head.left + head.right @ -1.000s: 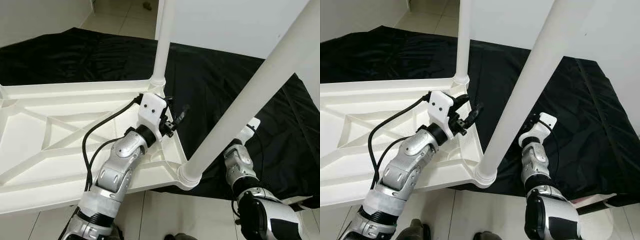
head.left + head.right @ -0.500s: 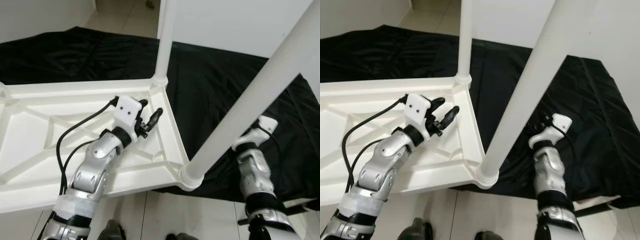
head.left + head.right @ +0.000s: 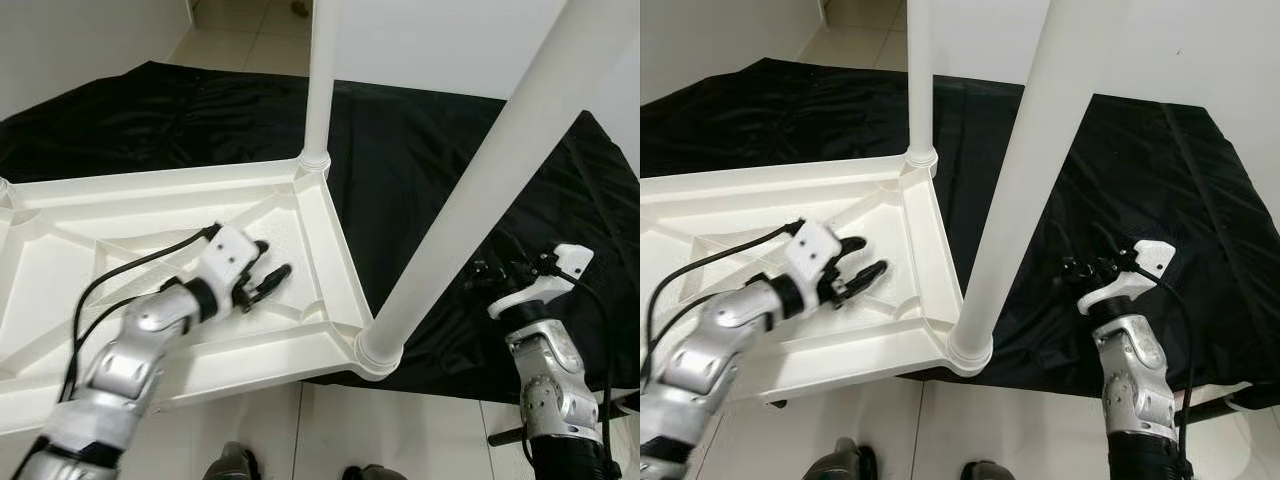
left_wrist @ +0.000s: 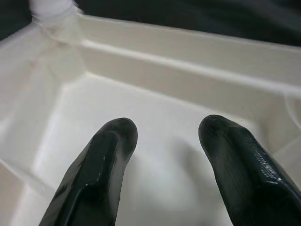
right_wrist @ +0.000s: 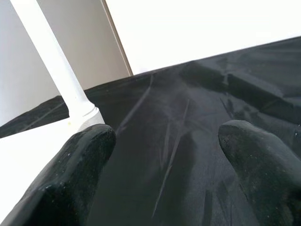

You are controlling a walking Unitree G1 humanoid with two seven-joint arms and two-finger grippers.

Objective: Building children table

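Note:
The white plastic table top lies upside down, partly on a black cloth. Two white legs stand in its right corners: a far leg and a near leg, whose socket is at the front right corner. My left gripper hovers open over the ribbed underside, inside the right rim, holding nothing. In the left wrist view its fingers are spread above the white panel. My right gripper hangs open over the cloth, right of the near leg and apart from it.
The black cloth covers a work table behind and to the right of the table top. Tiled floor lies beyond it, and a white wall stands at the back. In the right wrist view the far leg rises beyond the cloth.
My left gripper has drawn back from the right rim by the far leg, toward me and leftward. My right gripper has swung out to the right from behind the near leg.

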